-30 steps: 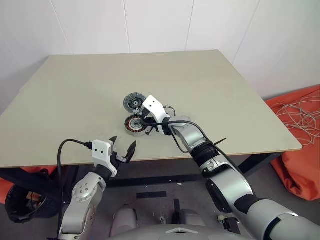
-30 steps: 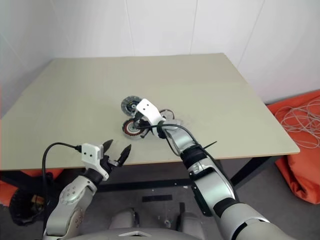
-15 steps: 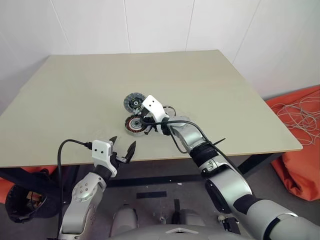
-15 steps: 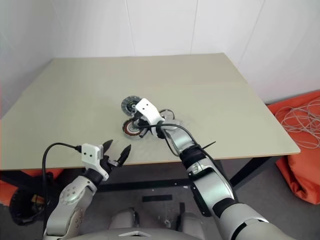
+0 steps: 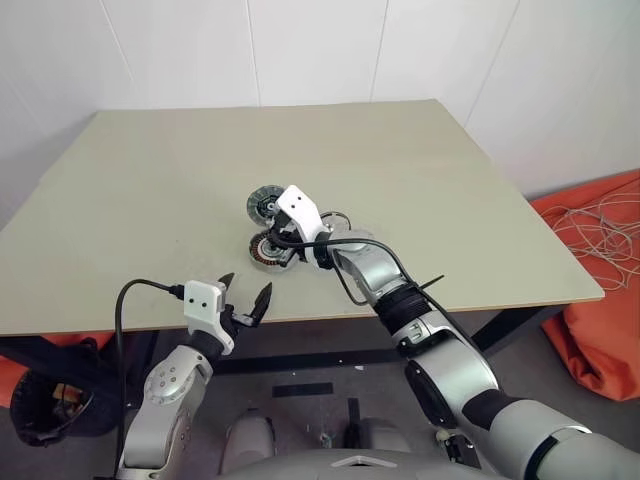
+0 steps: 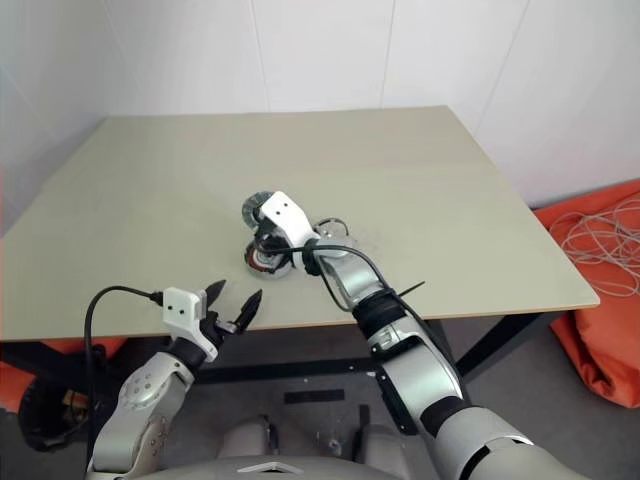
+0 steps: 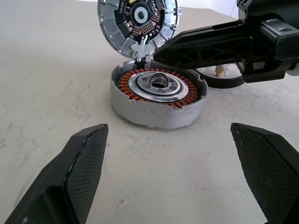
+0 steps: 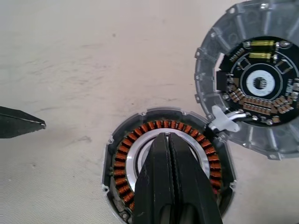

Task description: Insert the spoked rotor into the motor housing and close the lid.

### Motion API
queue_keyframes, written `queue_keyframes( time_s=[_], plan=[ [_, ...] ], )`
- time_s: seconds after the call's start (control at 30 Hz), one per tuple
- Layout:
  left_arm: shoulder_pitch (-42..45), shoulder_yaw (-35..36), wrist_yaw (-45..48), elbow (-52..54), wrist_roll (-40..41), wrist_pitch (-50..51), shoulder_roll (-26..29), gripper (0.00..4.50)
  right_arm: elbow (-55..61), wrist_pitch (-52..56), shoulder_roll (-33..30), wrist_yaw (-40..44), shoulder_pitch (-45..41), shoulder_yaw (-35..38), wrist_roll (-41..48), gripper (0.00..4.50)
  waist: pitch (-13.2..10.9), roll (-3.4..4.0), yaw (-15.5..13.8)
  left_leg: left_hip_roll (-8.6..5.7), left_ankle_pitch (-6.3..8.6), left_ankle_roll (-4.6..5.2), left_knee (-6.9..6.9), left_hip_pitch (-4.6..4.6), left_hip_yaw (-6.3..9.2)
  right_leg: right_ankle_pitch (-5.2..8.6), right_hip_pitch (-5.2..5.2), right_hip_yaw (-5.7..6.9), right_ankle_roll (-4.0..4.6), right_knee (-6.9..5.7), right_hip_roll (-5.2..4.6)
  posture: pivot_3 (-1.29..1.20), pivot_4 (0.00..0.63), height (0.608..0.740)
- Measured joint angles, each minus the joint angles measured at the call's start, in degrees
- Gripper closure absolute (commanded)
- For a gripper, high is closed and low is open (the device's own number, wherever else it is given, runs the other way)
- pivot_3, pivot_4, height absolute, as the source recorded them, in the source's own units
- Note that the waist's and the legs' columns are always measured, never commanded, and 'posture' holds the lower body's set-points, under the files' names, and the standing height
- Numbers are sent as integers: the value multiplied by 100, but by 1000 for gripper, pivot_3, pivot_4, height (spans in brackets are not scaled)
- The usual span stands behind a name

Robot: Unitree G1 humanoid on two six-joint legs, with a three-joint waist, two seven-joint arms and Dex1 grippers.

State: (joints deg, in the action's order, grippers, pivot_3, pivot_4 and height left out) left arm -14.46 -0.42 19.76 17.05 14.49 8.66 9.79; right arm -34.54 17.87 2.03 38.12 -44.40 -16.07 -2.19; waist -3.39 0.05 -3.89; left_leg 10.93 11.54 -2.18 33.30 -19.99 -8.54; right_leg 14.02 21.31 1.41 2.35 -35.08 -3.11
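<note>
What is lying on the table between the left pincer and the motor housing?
Nothing: in the left wrist view only bare table lies between the open left pincer and the motor housing.

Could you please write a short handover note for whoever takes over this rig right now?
Left pincer: open, empty, at the table's near edge.
Right pincer: shut, holding nothing, tips over the motor housing.
The housing sits mid-table with a silver hub inside its copper windings. The lid stands swung open at the hinge, circuit board showing.
The dark-rimmed rotor lies beside the housing.
Left: insert the rotor, close the lid.
</note>
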Motion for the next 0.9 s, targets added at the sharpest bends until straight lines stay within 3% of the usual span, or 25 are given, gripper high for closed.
queue_keyframes(
  time_s=[0.9],
  plan=[
    [-43,-3,-27,165,0,77,-15,0,-1197,-515,21,-344,-374,21,-99,4493,0,0,1,0,0,0,0,0,-1,1,0,0,2,-4,0,0,0,740]
  ],
)
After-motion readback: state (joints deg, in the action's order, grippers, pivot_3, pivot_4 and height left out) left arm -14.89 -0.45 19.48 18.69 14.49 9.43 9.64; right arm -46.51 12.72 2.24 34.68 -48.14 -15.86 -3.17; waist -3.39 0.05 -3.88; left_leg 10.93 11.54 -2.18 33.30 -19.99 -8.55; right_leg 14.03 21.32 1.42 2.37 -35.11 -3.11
